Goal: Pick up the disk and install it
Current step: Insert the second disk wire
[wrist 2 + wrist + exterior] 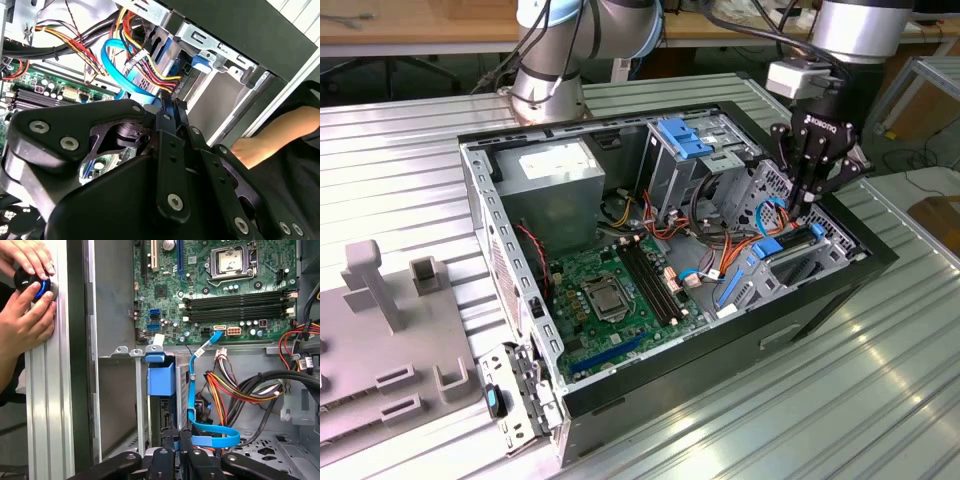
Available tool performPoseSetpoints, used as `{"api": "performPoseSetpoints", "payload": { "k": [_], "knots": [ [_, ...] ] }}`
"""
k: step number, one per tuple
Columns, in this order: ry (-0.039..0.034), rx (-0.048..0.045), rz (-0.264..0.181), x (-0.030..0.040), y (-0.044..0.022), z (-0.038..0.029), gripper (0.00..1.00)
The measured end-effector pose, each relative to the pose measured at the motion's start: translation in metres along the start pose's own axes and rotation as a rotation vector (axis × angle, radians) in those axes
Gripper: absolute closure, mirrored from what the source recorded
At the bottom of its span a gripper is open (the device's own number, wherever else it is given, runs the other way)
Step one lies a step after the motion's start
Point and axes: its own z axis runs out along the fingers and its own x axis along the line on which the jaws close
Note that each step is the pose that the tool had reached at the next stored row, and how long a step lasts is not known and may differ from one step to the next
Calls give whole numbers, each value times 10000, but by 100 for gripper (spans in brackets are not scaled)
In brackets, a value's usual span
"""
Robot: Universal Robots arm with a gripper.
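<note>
The disk point(763, 250), a flat drive with bright blue rails, stands on edge in the drive bay at the exterior view's right end of the open computer case point(520, 400). My gripper point(798, 207) reaches down from above onto its upper end. In the first wrist view the disk point(161, 382) runs edge-on away from my gripper point(177, 437), whose black fingers pinch its near end. The second wrist view shows the gripper point(169, 107) with its fingers drawn together on a thin blue-edged part. Most of the disk's body is hidden by the bay walls.
A green motherboard point(610, 295), a grey power-supply box point(555, 185) and a silver cage with a blue latch point(685, 135) are inside the case. A blue flat cable point(200, 390) and wire bundles point(225, 385) hang beside the bay. A person's hands point(25, 295) hold a black-and-blue knob on the aluminium rail.
</note>
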Motion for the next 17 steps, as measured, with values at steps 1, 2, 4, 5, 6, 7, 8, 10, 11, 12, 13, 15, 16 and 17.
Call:
{"api": "performPoseSetpoints", "payload": {
  "k": [1,2,4,5,6,7,8,10,11,12,13,15,16,17],
  "knots": [
    [-51,28,-14,16,12,8,84],
    [-79,33,-24,26,24,12,84],
    [-132,52,-45,91,61,34,84],
    [-196,112,-58,118,67,42,84],
    [-287,202,-70,122,71,43,84],
    [-395,352,-94,122,80,46,84],
    [-424,391,-100,123,87,48,84],
    [-487,448,-124,135,111,56,84],
    [-504,458,-137,142,123,59,84],
    [-530,476,-165,155,141,65,84],
    [-553,502,-199,165,150,72,84],
    [-622,573,-323,175,163,88,84],
    [-638,592,-385,175,165,89,84],
    [-686,649,-557,174,168,94,84]
  ]
}}
